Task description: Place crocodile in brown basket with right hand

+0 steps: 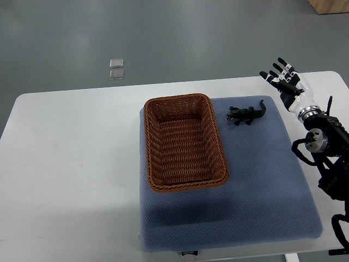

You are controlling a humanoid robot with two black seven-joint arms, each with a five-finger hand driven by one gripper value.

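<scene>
Brown woven basket (pixel 184 143) with ribbed weave, dark green-black crocodile (pixel 246 114), blue-grey dimpled mat (pixel 262 191), plain white table (pixel 71 180), white-and-black right hand (pixel 284 82), grey floor (pixel 174 38)

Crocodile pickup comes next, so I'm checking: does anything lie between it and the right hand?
Nothing visible does. The open right hand is right of the crocodile, with only bare blue mat between them.

The black right arm (pixel 322 144), jointed and strung with cables, comes in from the right edge and angles toward the far side. At its end, the white-and-black right hand (pixel 289 87) is empty, its fingers (pixel 271 77) straight and fanned apart, pointing away from the robot.
</scene>
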